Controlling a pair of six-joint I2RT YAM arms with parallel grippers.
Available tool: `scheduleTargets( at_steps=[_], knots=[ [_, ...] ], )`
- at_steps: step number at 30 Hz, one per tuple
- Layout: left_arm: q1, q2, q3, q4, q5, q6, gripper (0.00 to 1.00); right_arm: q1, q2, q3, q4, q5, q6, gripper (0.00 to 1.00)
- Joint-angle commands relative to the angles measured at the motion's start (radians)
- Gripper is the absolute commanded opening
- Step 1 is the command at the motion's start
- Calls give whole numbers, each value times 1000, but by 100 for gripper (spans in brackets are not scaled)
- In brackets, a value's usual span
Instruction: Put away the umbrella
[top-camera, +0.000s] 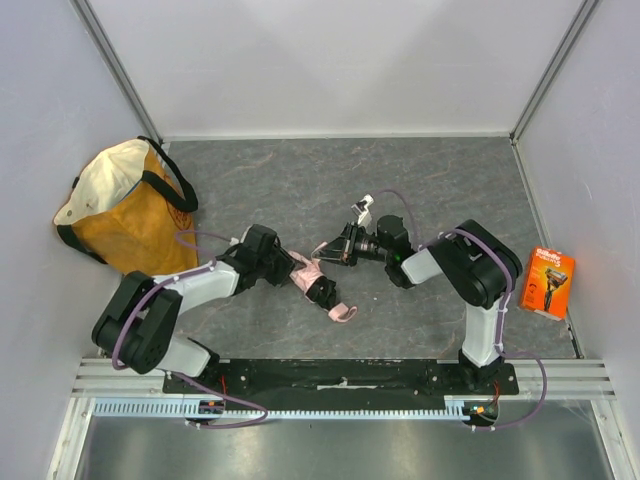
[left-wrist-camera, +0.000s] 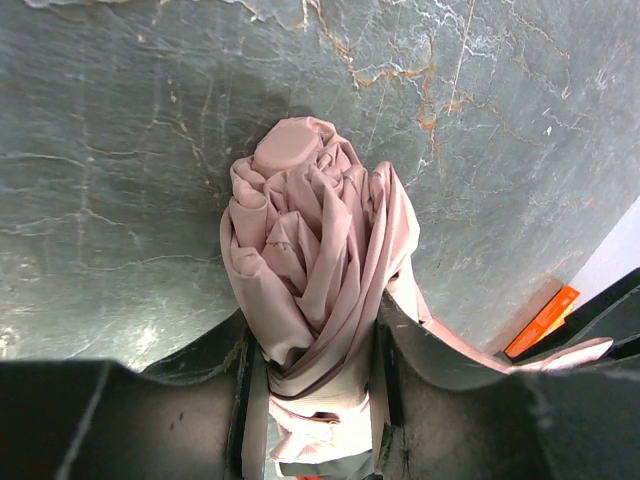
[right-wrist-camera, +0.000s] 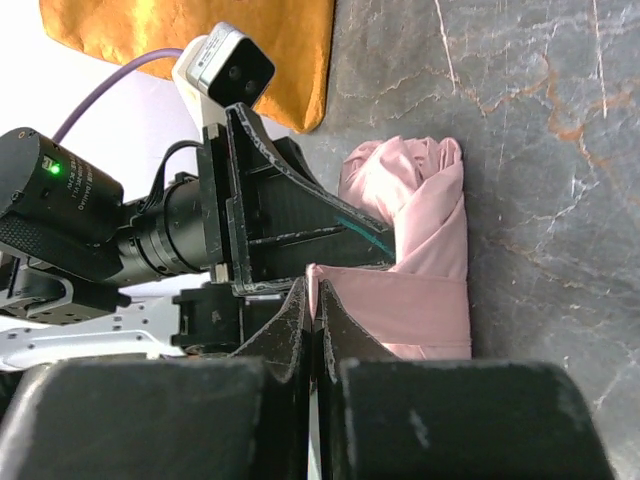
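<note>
The folded pale pink umbrella (top-camera: 305, 272) lies on the grey table between the two arms, its pink handle end (top-camera: 323, 291) pointing toward the near edge. My left gripper (top-camera: 288, 266) is shut on the umbrella (left-wrist-camera: 310, 240), with one jaw pressed against each side of the bunched fabric. From the right, my right gripper (top-camera: 327, 250) comes in, and in the right wrist view it (right-wrist-camera: 316, 292) is shut on the edge of the thin pink strap (right-wrist-camera: 400, 300) that wraps round the umbrella (right-wrist-camera: 420, 190).
The orange-and-cream tote bag (top-camera: 125, 205) stands at the far left against the wall, a corner of the bag (right-wrist-camera: 190, 30) showing in the right wrist view. An orange box (top-camera: 546, 282) lies at the right edge of the table. White walls close in the table.
</note>
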Motion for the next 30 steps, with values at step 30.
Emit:
scheduleTargets(
  at_steps=[30],
  knots=[
    [-5, 377, 34, -463, 150, 89, 2, 604, -339, 175, -724, 669, -984, 0]
  ],
)
